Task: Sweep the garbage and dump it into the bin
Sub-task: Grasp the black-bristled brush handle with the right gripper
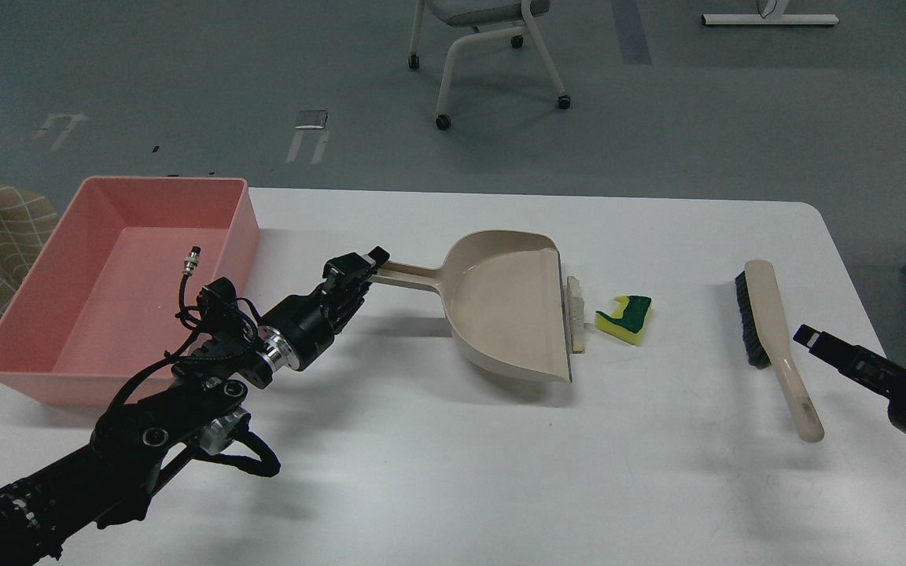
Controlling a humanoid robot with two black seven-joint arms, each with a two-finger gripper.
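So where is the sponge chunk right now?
Head view, right of centre on the table: the sponge chunk lies just right of the bread wedge at the dustpan lip.

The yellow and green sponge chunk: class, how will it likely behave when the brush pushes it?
The sponge chunk looks small and porous, so probably light and easily slid. Its blocky, notched shape suggests tumbling rather than rolling. Being soft, it may squash against the dustpan lip.

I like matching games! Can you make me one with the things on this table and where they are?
Things:
1. pink bin
2. dustpan
3. sponge chunk
4. brush

Places:
A. far right, near the right arm's fingers
B. left edge of the table
C. middle, handle at the left arm's fingers
D. just right of the dustpan's lip

Pairs: 1-B, 2-C, 3-D, 4-A
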